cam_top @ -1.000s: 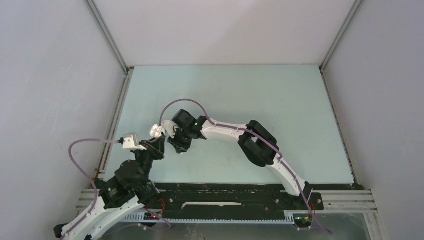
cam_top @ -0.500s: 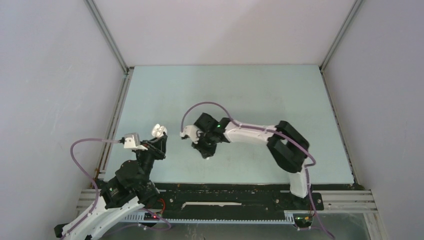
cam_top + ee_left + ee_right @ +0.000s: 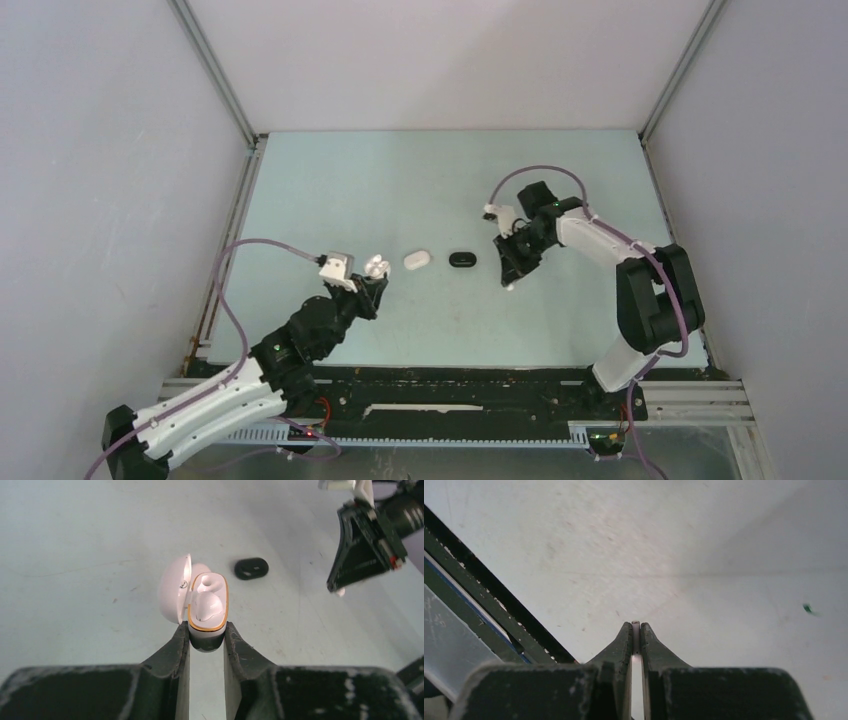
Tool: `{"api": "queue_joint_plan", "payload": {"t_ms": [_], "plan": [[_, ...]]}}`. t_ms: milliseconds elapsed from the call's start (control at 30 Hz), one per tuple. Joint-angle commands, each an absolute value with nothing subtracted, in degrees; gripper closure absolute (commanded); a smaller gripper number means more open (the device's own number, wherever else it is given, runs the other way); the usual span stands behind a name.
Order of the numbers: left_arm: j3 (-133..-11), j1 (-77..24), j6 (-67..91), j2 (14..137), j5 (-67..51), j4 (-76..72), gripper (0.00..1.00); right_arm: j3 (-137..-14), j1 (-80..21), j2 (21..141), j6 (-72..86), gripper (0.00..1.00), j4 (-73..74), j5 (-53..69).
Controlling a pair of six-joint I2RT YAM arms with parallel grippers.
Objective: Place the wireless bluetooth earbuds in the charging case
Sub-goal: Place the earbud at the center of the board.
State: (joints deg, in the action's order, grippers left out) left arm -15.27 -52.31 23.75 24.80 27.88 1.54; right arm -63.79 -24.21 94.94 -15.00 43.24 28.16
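The left end effector (image 3: 206,635) pinches the one open charging case (image 3: 208,611) by its base, lid tipped back, I'd guess so its wells face up for loading. One white earbud (image 3: 206,605) sits inside. The right end effector (image 3: 510,275) holds a white earbud over the desk (image 3: 560,180), near one white pill case (image 3: 415,259) and one black pill case (image 3: 462,259).
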Motion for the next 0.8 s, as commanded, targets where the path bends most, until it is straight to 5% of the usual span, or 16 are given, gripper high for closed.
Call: {"api": "queue_joint_plan", "payload": {"t_ms": [0,367,533,633,767], "plan": [[-15.9,-52.2,18.5,31.9,18.2,-11.9,1.0,-63.7,-17.1,96.8,-13.2,0.95,47.2,33.4],[-19.2,-54.7,14.6,46.8,13.1,-21.6,1.0,-65.0,-7.5,102.9,-4.6,0.92,45.1,29.6],[-19.7,-55.1,14.1,50.5,12.2,-25.3,1.0,-62.8,-5.9,100.7,-5.4,0.73,45.8,34.1],[-20.4,-55.2,13.5,53.3,11.1,-27.0,1.0,-62.3,-5.4,98.5,-5.8,0.53,47.6,39.8],[-21.4,-55.3,12.4,56.6,9.5,-29.2,1.0,-62.5,-2.8,95.0,-8.0,0.5,49.6,39.9]]}}
